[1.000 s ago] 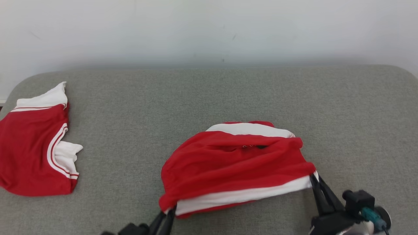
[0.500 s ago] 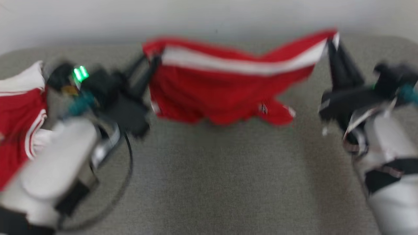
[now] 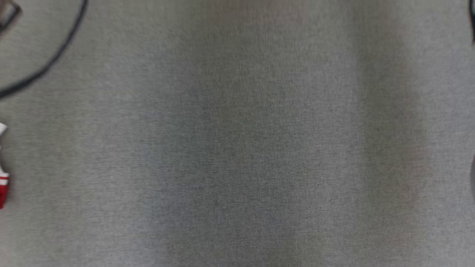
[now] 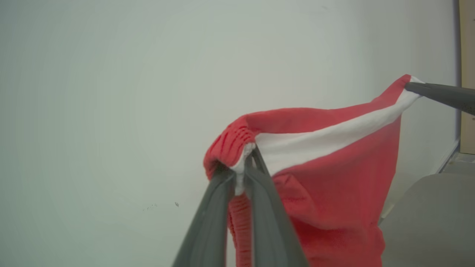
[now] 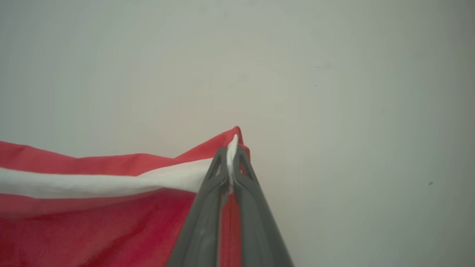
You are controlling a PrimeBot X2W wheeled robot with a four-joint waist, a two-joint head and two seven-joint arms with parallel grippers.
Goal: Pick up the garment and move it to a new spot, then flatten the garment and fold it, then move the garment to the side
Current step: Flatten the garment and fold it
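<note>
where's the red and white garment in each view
head view: a blurred red and white sliver at the left edge; cannot tell if it is the same piece
left wrist view: garment centre-right, hanging from the left pincer
right wrist view: lower left, corner in the right pincer
shared landmark: the white stripe along its top edge

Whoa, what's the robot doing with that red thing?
It's holding up a red and white garment. The left jaws and the right jaws are each shut on one end of its white-striped top edge, so it hangs stretched between them in front of a pale wall. It isn't laid flat or folded yet.
</note>
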